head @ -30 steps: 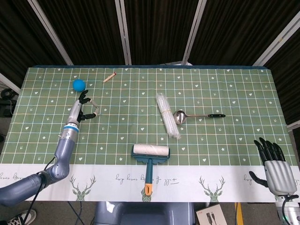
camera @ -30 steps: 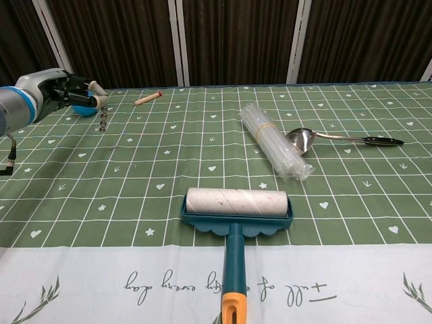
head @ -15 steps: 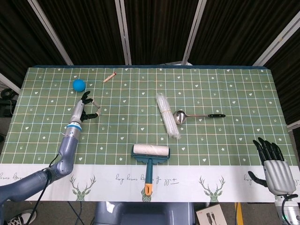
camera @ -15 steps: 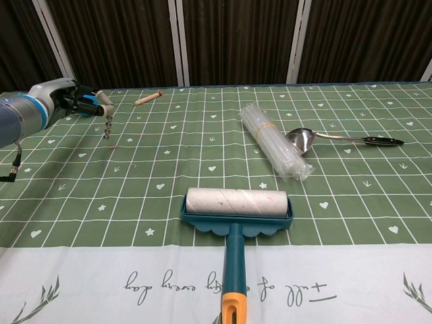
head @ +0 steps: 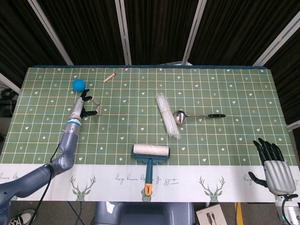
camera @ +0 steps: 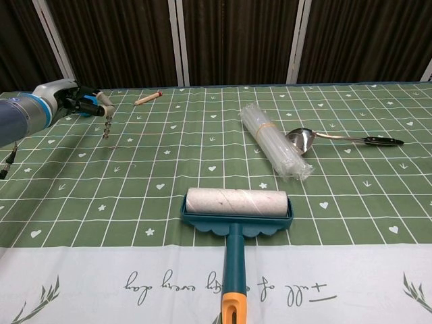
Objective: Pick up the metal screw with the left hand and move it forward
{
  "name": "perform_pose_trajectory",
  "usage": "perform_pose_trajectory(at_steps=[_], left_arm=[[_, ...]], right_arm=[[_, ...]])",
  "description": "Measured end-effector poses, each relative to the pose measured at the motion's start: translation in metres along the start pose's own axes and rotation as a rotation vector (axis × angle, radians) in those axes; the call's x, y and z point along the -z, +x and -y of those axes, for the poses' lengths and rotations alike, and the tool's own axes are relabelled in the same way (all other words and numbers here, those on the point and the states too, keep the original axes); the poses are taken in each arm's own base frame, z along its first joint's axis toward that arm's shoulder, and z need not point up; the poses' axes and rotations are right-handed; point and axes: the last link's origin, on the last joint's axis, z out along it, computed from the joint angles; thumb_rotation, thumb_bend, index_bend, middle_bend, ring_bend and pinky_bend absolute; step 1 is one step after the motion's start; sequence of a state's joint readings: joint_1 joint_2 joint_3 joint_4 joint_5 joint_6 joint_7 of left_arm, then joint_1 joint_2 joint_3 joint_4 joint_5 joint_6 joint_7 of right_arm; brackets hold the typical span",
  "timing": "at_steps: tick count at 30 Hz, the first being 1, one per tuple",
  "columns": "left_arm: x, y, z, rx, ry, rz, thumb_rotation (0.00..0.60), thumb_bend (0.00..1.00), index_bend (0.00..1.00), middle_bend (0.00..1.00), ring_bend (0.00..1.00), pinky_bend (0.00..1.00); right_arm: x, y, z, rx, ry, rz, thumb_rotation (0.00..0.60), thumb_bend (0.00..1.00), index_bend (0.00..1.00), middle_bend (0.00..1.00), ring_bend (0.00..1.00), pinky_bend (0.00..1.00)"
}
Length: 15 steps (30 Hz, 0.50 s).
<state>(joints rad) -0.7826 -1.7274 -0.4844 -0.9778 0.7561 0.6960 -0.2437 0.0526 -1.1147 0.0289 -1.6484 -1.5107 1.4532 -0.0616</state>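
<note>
The metal screw (camera: pixel 105 127) hangs point down, pinched between the fingertips of my left hand (camera: pixel 75 102) just above the cloth at the far left. In the head view the left hand (head: pixel 83 106) is a little nearer than the blue ball (head: pixel 78 85), its fingers curled toward the right. My right hand (head: pixel 273 162) hangs off the table's near right corner with its fingers spread and nothing in them.
A small wooden peg (head: pixel 109 77) lies near the far edge. A bundle of clear straws (head: pixel 167 115) and a metal spoon (head: pixel 197 115) lie in the middle. A teal lint roller (head: pixel 150 157) sits near the front edge.
My left hand has carried the screw a short way forward, toward the blue ball. The right hand has not moved.
</note>
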Motion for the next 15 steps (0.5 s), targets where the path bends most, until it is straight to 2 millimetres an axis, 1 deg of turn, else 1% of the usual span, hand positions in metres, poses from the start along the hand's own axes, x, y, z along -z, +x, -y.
perform_pose_trajectory(at_steps=[8, 15], left_arm=[[-0.003, -0.011, -0.001, 0.01, -0.004, 0.026, 0.6, 0.41, 0.61, 0.0, 0.0, 0.0], [-0.003, -0.013, -0.004, 0.007, -0.018, 0.032, 0.6, 0.41, 0.61, 0.0, 0.0, 0.0]], right_arm=[[0.0, 0.0, -0.001, 0.001, -0.005, 0.004, 0.6, 0.11, 0.0, 0.0, 0.0, 0.03], [0.0, 0.0, -0.001, -0.001, -0.007, 0.003, 0.6, 0.11, 0.0, 0.0, 0.0, 0.03]])
